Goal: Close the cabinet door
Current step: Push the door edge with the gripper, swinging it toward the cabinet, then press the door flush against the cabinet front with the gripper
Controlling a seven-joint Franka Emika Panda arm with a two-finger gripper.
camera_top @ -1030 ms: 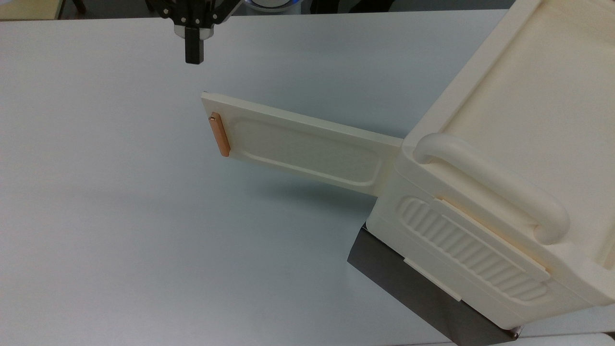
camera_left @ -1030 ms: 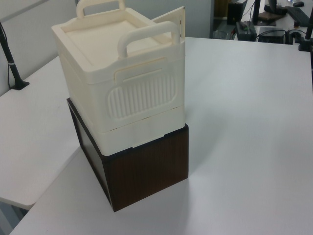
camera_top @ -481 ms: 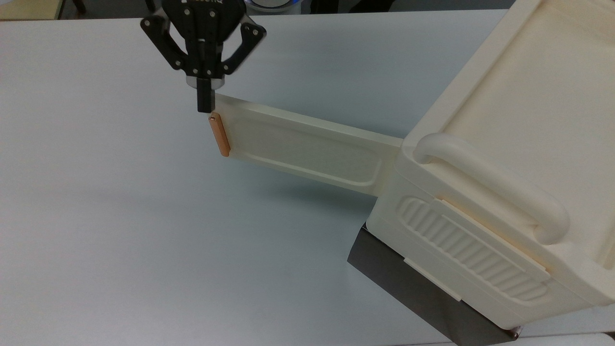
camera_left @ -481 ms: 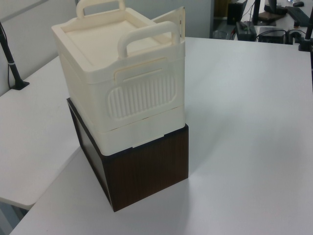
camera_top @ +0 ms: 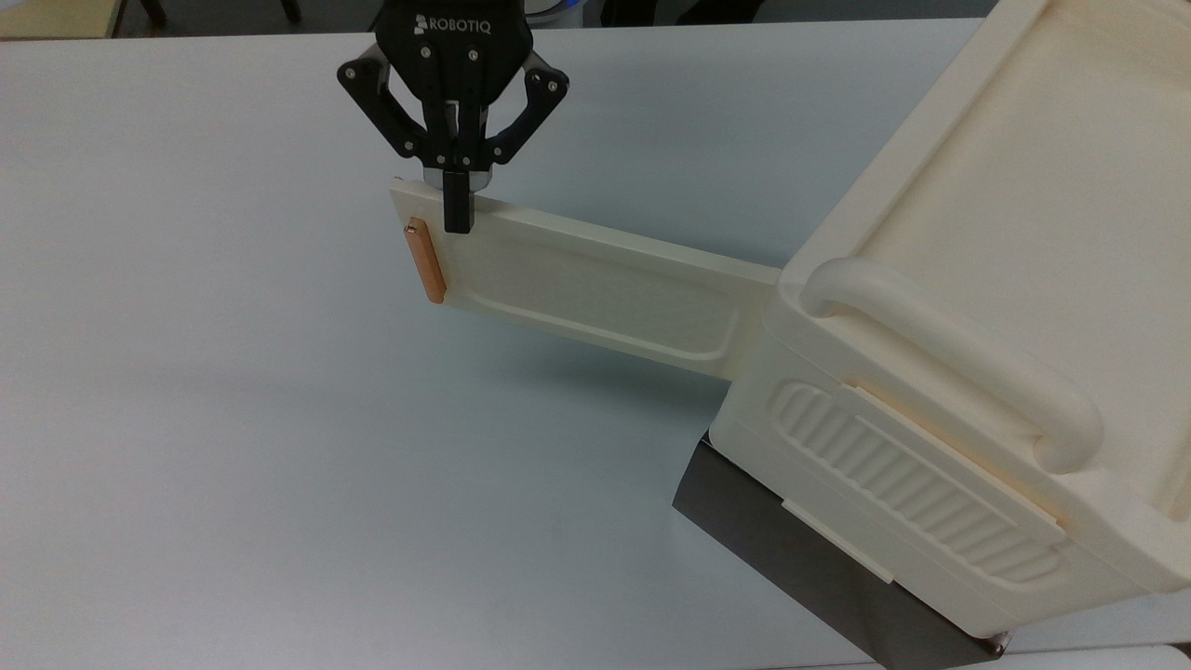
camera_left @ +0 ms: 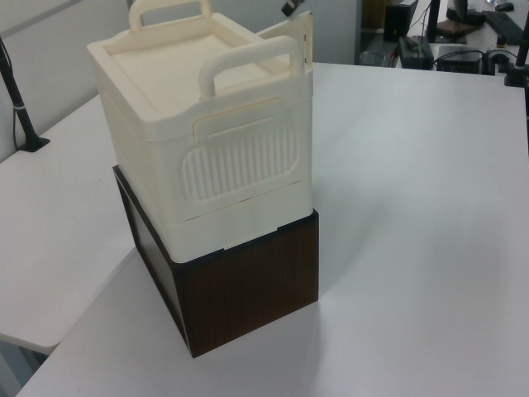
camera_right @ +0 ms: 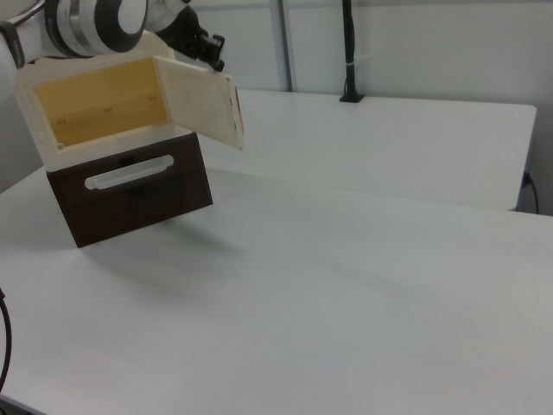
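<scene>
Your cabinet [camera_top: 1005, 307] sits at the top view's right, a cream box on a dark base [camera_top: 791, 549], with a thick rounded handle [camera_top: 949, 354] along its top edge and a ribbed side panel [camera_top: 912, 484] below that. The cabinet door [camera_top: 595, 284] stands wide open, reaching out from the cabinet's corner toward the top view's left over the white table [camera_top: 233, 391]. Its small orange-brown bar handle [camera_top: 425, 261] is at the far, free end.

Your gripper [camera_top: 458, 212] hangs at that free end, just beside the bar handle on the top view's right. Its two fingers are pressed together with no gap and nothing between them, and their tip overlaps the door's upper edge. You cannot tell from this view whether the tip actually touches the panel.

In the right view you see the cabinet [camera_right: 39, 95] open at the right view's upper left, its yellowish inside exposed. The door [camera_right: 200, 102] is swung out to the right view's right, with the gripper [camera_right: 203, 45] dark above and behind its top edge.

In the left view the cabinet [camera_left: 207, 149] faces you with its ribbed panel, on the dark base [camera_left: 248, 285]. The door [camera_left: 299, 37] shows as a thin cream edge behind the cabinet's far corner.
</scene>
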